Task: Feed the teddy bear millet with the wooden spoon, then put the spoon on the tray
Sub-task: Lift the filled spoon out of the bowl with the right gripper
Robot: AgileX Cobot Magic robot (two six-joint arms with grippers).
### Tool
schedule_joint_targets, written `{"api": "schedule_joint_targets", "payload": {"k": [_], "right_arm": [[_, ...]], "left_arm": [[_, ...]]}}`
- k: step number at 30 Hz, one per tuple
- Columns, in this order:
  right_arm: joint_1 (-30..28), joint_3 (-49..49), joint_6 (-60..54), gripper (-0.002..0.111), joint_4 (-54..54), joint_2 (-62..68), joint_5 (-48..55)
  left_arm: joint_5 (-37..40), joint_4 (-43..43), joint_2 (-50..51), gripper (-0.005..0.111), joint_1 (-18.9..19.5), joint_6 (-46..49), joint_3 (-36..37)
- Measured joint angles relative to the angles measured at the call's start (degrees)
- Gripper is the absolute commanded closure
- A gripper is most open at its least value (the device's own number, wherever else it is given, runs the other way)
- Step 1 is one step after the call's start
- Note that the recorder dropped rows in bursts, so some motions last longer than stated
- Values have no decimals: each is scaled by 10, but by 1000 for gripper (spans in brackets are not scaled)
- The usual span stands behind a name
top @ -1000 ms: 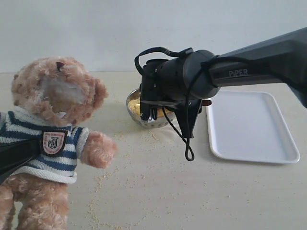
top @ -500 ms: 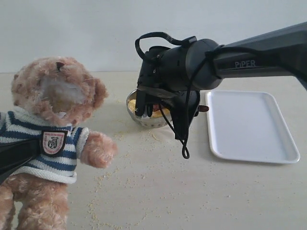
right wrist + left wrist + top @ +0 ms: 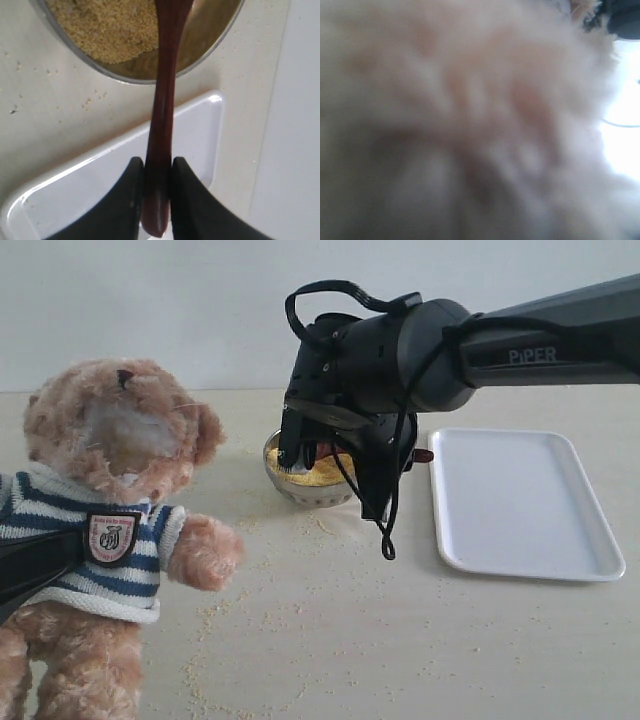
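The right gripper (image 3: 157, 170) has its two black fingers (image 3: 127, 192) pressed against either side of the wooden spoon (image 3: 165, 75), clamping the thin handle close to its end. From the grip the dark, glossy handle runs out over the far left corner of the tray (image 3: 100, 190) and across the rim of the steel bowl (image 3: 210, 55). The spoon's head is cut off by the edge of the wrist view and hidden behind the arm in the exterior view, where the tip of the handle shows on the right of the wrist and another part of the spoon over the bowl on the left. The millet (image 3: 110, 30) lies heaped in the bowl, and loose grains (image 3: 260, 620) are scattered over the pale table (image 3: 330, 660), most of them between the bowl and the near edge. The bowl stands just left of the white tray, which lies flat on the right. The teddy bear (image 3: 110, 530) sits upright at the near left, well apart from the bowl, one arm stretched toward the middle. A dark part of the left arm (image 3: 35, 565) lies across its striped shirt. The left wrist view is filled with blurred fur, so I cannot tell how the left gripper's jaws stand.
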Motion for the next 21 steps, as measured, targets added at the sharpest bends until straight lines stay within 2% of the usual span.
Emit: {"api": "schedule_joint_targets", "payload": {"k": [6,15,21], "right_arm": [[0,0,0,108,-7,0,4],[-29,0,-29,108,126,-50,8],[-45,0,-51,108,207,-93,65]], "left_arm": [[0,0,0,102,0,0,0],[0,0,0,102,0,0,0],[0,0,0,102,0,0,0]]}}
